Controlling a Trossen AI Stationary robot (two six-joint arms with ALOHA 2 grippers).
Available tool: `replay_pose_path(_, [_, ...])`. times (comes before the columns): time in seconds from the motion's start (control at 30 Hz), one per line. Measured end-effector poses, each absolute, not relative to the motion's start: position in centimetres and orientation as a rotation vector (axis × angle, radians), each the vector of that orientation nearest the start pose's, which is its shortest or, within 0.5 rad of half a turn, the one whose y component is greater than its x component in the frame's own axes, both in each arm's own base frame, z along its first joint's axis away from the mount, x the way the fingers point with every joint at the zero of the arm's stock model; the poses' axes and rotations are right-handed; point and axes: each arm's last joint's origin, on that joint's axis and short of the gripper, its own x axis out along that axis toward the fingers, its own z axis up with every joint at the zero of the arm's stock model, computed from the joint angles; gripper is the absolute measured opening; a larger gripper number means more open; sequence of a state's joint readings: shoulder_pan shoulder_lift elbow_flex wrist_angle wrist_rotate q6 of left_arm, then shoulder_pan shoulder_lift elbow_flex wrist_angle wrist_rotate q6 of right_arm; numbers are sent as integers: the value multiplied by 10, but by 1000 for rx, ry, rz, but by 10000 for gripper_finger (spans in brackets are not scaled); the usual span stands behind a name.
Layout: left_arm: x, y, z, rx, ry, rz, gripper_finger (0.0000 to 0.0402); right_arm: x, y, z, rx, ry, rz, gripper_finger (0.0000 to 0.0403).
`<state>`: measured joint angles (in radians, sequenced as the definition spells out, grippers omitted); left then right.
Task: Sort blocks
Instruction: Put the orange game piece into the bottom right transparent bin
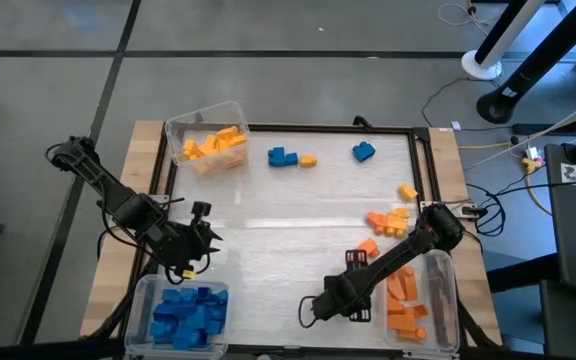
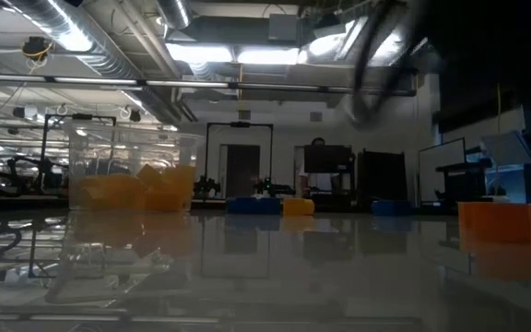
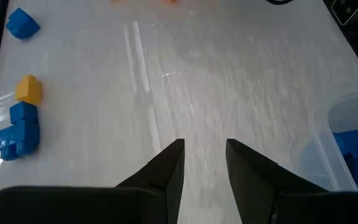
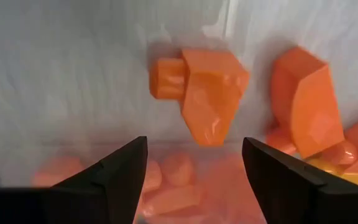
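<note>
Right under your right hand [image 4: 194, 163], fingers spread wide and empty, an orange block [image 4: 207, 93] lies loose on the surface beside the orange bin [image 1: 444, 290], so you're mid-pickup: drop down and close on it. Left hand [image 3: 204, 155] hangs part-open, holding nothing, near the blue bin [image 1: 144, 300].

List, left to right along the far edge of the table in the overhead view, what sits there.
Clear plastic bin of yellow bricks → cluster of blue studded bricks → single small yellow brick → lone blue brick.
</note>
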<state>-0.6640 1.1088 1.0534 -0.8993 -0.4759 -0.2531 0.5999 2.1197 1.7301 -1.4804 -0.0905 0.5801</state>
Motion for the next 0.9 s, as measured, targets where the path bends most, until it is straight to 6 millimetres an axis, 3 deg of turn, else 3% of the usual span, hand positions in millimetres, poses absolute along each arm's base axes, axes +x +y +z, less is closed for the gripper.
replay_pose_path(0.57, [169, -115, 310, 277, 814, -70, 108, 312, 181, 154, -79, 1957, -13, 264])
replay_pose_path(0.73, [169, -115, 310, 277, 814, -70, 108, 313, 181, 138, -22, 1930, 116, 264])
replay_pose_path(0.9, [169, -115, 310, 284, 814, -73, 108, 312, 180, 135, -18, 1921, 125, 264])
